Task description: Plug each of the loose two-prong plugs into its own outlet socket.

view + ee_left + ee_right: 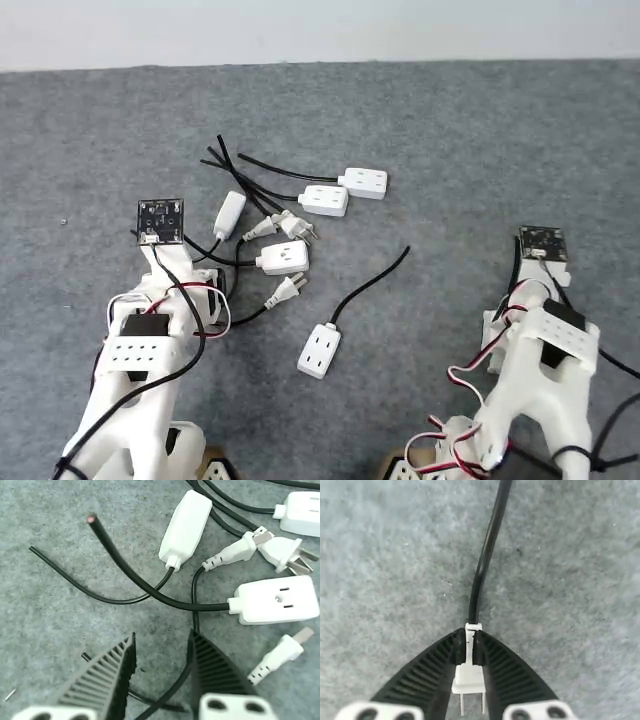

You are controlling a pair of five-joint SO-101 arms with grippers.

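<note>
closest to the lens, your right arm's black ribbed fingers are pinched on a small white two-prong plug. they grip its narrow neck by the edges, with the bare prongs aimed back toward the wrist and its black cord trailing away over the grey carpet-like counter. that hold looks chosen to stop the plug twisting, but with the prongs facing the wrist you will probably need to turn it before any insertion.

your left arm's black ribbed fingers are spread, straddling a thin black cable without closing on it, apparently lined up for a grab. just beyond them a white rectangular socket block lies face up. one loose white plug is near it, and two more white plugs touch head to head farther off, beside a long white oblong adapter.

from above, two further white socket blocks sit side by side at the far end of the tangle. a fourth white socket block lies alone between the arms, well apart from the right arm. none of the plugs in sight is seated yet.
</note>
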